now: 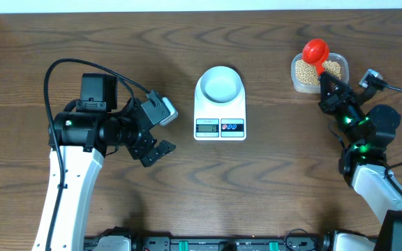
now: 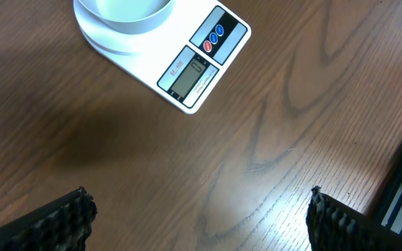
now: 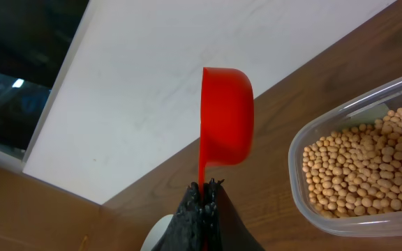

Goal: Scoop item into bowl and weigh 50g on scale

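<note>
Red plastic scoop, seemingly empty, is clenched in the right gripper over the clear tub of tan round beans. The small white bowl on the flat white scale holds nothing: scooping and weighing remain. Left gripper hangs released.

Dark wood-grain table, with a white strip running along its far edge. Over on the far right sits a clear plastic tub with rounded corners, flat on the table. A red scoop is up in the air over the tub's left end. In the right wrist view it's side-on, cup at the top and handle pointing straight down. Can't tell if there's anything in it.
</note>
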`<state>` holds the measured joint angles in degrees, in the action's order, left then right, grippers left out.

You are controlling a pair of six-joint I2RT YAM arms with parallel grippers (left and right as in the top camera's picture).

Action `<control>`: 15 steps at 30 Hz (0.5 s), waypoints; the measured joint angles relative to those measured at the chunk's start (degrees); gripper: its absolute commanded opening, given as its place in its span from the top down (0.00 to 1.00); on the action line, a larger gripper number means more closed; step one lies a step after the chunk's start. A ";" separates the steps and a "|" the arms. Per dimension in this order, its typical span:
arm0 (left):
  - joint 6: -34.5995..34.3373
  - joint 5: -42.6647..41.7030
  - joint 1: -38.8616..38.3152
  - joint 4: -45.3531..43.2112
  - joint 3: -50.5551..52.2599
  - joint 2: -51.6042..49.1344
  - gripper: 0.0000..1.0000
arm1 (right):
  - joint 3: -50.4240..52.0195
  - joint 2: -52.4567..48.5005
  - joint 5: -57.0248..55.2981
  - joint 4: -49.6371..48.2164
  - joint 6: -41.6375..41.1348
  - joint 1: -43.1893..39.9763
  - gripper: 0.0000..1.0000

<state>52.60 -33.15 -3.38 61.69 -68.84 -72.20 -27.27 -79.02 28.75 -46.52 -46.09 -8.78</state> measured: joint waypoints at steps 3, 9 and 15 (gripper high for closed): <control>0.00 0.00 0.00 -0.02 0.00 0.00 0.01 | 0.00 0.00 0.00 0.00 0.02 0.00 0.99; 0.00 0.00 0.00 -0.48 0.00 0.00 0.01 | 0.00 0.00 0.00 0.00 0.02 0.00 0.99; 0.00 0.00 0.00 -0.63 0.00 0.00 0.01 | 0.00 0.00 0.00 0.00 0.02 0.00 0.99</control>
<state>52.60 -33.15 -3.38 61.06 -68.84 -72.20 -27.27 -79.02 28.75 -46.52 -46.06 -8.78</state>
